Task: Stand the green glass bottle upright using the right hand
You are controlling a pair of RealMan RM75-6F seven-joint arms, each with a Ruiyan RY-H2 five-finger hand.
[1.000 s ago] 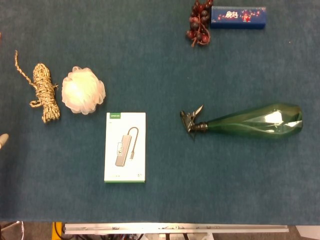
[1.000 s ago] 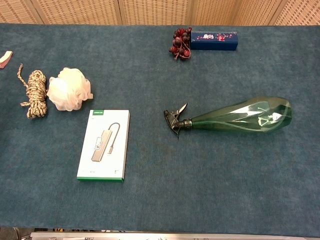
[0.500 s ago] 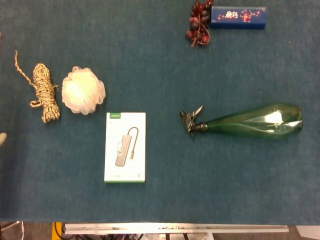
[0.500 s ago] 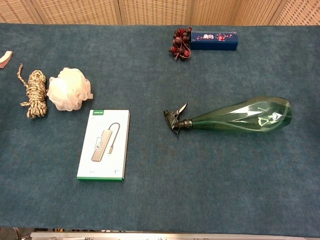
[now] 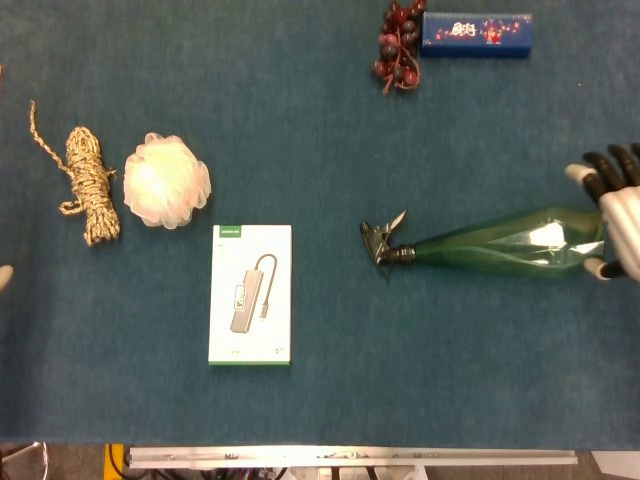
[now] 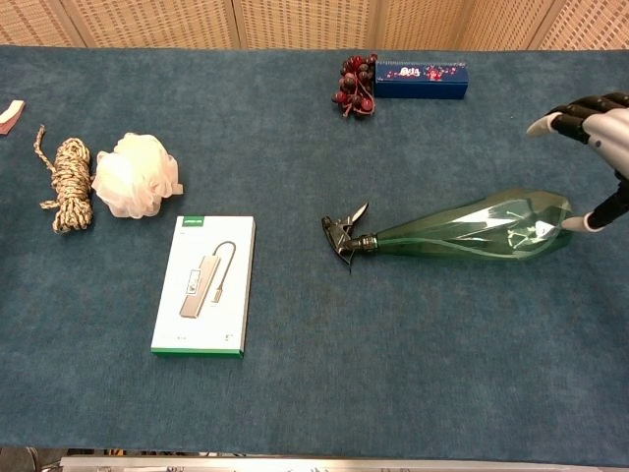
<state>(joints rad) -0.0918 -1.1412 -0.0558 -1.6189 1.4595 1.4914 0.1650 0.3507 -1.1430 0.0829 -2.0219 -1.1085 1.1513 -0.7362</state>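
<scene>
The green glass bottle (image 5: 510, 248) lies on its side on the worktop (image 5: 330, 170), sprayer pointing left, and the right hand (image 5: 612, 215), fingers spread and empty at its wide base, should wrap the thick body firmly, then pivot it slowly onto that base, since smooth glass could slip.
</scene>
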